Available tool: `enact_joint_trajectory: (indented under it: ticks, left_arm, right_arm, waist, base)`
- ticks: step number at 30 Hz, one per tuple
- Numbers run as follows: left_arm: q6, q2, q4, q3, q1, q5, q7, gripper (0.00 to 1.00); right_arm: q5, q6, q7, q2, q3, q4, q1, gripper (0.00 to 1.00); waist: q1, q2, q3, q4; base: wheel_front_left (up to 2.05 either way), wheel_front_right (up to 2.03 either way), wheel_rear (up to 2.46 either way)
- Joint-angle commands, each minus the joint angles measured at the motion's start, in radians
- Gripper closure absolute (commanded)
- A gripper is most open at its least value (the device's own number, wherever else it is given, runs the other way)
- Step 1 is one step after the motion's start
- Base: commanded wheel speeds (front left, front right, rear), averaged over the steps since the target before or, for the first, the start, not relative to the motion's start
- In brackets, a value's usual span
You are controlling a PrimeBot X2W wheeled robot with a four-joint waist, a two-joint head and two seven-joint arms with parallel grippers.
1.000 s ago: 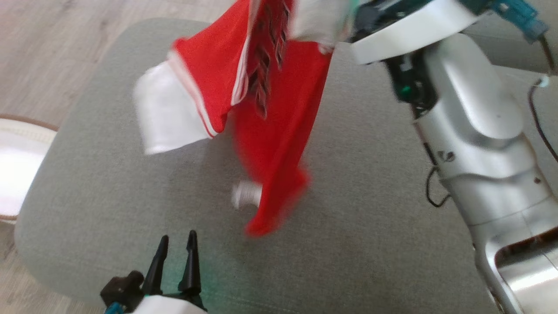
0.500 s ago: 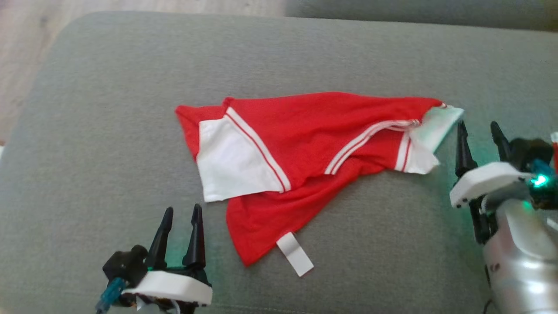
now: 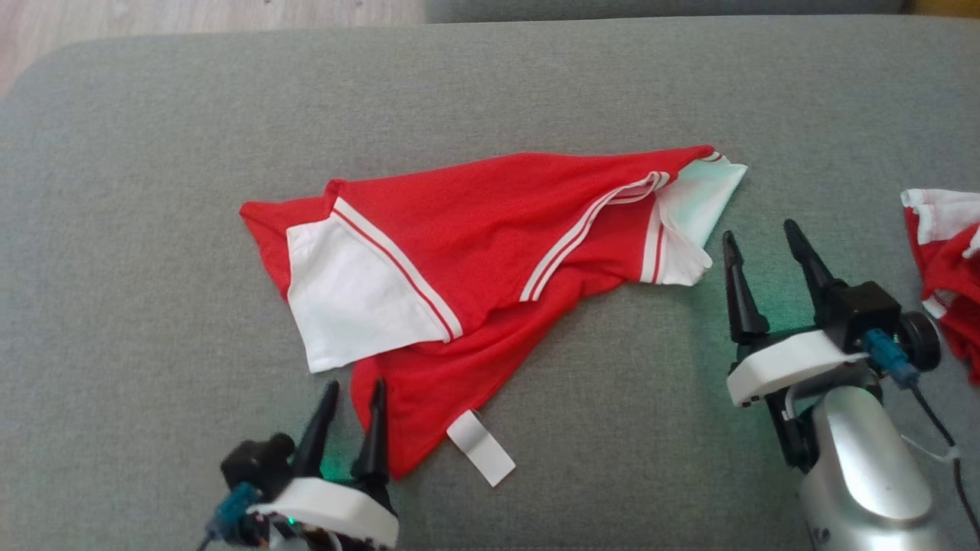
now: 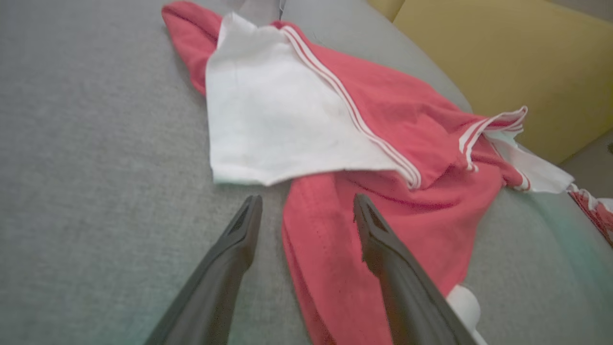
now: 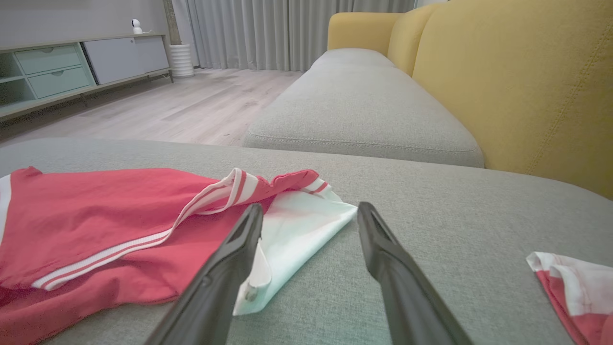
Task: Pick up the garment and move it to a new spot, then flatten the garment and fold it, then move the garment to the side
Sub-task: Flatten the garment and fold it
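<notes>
My left gripper (image 3: 354, 386) sits at the lower left over the grey sofa cushion (image 3: 153, 191), fingers spread wide with nothing gripped. In my left wrist view, this gripper (image 4: 306, 199) straddles the lower edge of the shirt: one finger is above bare cushion and the other above red cloth. I cannot tell whether either finger touches the fabric.

The shirt (image 3: 490, 222) lies crumpled in the middle of the cushion, stretched slantwise from lower left to upper right. A white sleeve (image 3: 352, 306) with red stripes is folded over its left part. A small white tag (image 3: 480, 448) sticks out at the bottom hem, just right of my left gripper. The second white sleeve (image 3: 689, 214) forms the far right end.

My right gripper (image 3: 758, 231) is just right of that sleeve, fingers wide apart and empty. In my right wrist view, this gripper (image 5: 310, 206) has one finger in front of the sleeve's edge and the other over bare cushion.

Another red-and-white garment (image 3: 945, 260) lies at the right edge, apart from the shirt.
</notes>
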Motion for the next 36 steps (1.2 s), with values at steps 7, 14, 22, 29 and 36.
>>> enact_joint_trajectory:
  ticks: [7, 14, 22, 29, 36]
  left_arm:
    - [0.002, 0.003, 0.122, -0.032, -0.052, -0.069, -0.005, 0.00]
    - [0.002, 0.003, 0.223, -0.118, -0.097, -0.142, -0.005, 0.13]
    - [0.011, 0.037, 0.249, 0.017, -0.201, -0.068, -0.005, 1.00]
    - [0.020, 0.129, 0.223, 0.154, -0.271, 0.064, -0.005, 1.00]
    - [0.033, 0.155, 0.276, 0.212, -0.283, 0.134, -0.005, 0.74]
  right_arm:
    - [0.020, 0.007, -0.007, 0.016, 0.054, -0.046, 0.003, 0.00]
    - [0.040, 0.007, -0.007, 0.017, 0.078, -0.038, 0.000, 0.00]
    - [0.070, 0.007, -0.007, 0.017, 0.083, -0.036, -0.005, 0.00]
    - [0.096, 0.007, -0.007, 0.017, 0.086, -0.029, 0.005, 0.00]
    - [0.124, 0.007, -0.007, 0.017, 0.097, -0.032, 0.016, 0.00]
  waist:
    - [0.0000, 0.0000, -0.005, -0.016]
    - [0.0000, 0.0000, 0.004, -0.031]
    - [0.0000, 0.0000, 0.015, -0.046]
    - [0.0000, 0.0000, 0.011, -0.060]
    - [0.0000, 0.0000, -0.005, -0.073]
  base:
    - [0.00, 0.00, 0.00]
    - [0.00, 0.00, 0.00]
    - [0.00, 0.00, 0.00]
    - [0.00, 0.00, 0.00]
    - [0.00, 0.00, 0.00]
